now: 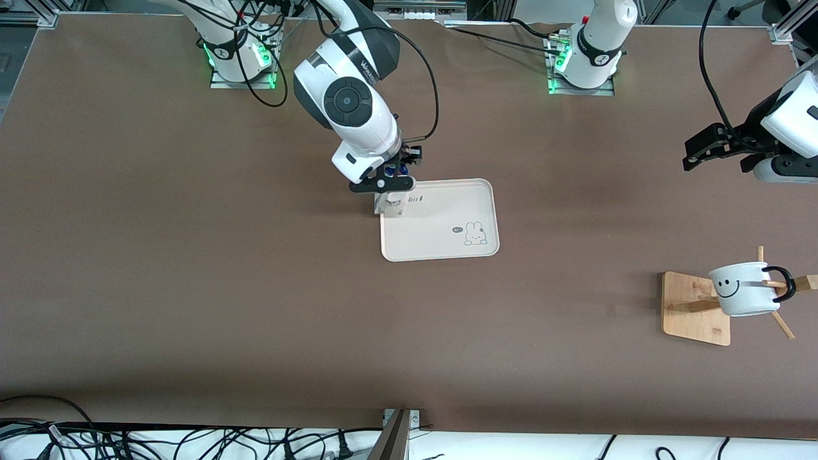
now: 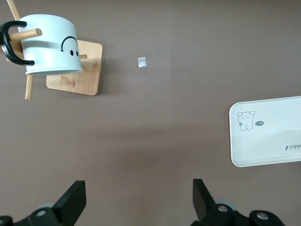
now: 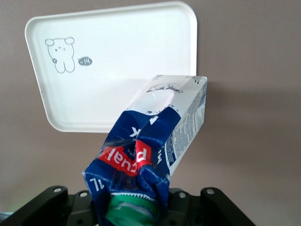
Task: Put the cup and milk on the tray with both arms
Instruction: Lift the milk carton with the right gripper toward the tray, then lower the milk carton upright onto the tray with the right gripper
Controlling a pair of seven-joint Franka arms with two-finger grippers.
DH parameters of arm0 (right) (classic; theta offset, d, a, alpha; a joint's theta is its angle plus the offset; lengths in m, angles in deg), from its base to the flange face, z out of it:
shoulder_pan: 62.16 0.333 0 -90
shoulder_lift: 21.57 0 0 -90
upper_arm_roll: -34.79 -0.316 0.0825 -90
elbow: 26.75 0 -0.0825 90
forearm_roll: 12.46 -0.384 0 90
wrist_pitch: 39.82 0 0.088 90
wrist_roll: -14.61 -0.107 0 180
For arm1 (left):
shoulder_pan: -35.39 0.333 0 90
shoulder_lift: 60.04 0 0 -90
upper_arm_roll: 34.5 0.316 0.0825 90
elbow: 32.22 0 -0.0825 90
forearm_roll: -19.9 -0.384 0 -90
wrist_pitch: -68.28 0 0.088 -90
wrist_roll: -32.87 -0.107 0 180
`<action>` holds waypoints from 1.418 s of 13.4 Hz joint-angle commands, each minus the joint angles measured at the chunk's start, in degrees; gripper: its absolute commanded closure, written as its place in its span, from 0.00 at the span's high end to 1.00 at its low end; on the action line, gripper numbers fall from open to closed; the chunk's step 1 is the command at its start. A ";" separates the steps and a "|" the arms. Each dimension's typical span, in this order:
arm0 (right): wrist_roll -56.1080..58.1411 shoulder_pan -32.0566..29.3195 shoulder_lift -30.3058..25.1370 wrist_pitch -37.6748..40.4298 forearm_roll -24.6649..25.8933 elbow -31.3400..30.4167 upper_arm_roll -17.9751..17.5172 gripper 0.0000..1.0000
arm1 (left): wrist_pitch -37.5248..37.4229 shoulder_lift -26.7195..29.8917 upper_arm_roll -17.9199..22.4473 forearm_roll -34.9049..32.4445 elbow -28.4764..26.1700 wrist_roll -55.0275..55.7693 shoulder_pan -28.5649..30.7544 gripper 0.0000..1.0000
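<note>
The milk [image 3: 155, 141], a dark blue and white carton with a green cap, hangs tilted in my right gripper [image 3: 134, 212], which is shut on its gable top. In the front view the right gripper [image 1: 391, 183] holds the milk [image 1: 386, 204] over the corner of the cream tray [image 1: 447, 243] toward the right arm's end. I cannot tell whether the carton touches the tray [image 3: 117, 52]. The cup [image 1: 744, 289], white with a smiley face, hangs on a wooden rack peg. My left gripper [image 1: 693, 151] hovers open and empty over bare table; the left wrist view shows it [image 2: 136, 200] apart from the cup [image 2: 49, 44].
The rack's wooden base [image 1: 695, 306] stands near the left arm's end of the table, nearer the front camera than the tray [image 2: 263, 146]. A tiny pale scrap [image 2: 142, 62] lies on the brown table beside the rack base [image 2: 80, 70]. Cables run along the front edge.
</note>
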 commanded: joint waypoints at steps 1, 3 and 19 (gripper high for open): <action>4.02 0.30 2.45 1.40 1.64 3.48 0.56 0.00 | -1.20 -0.82 -0.12 -0.53 1.96 -0.15 0.30 1.00; 5.35 -0.14 3.85 0.87 1.73 5.05 1.00 0.00 | -1.12 -0.82 0.14 -0.53 1.96 -0.24 0.30 1.00; 0.35 -0.06 12.64 5.36 -11.53 15.79 1.61 0.00 | -1.47 -0.82 0.40 -0.36 1.96 -0.24 0.38 1.00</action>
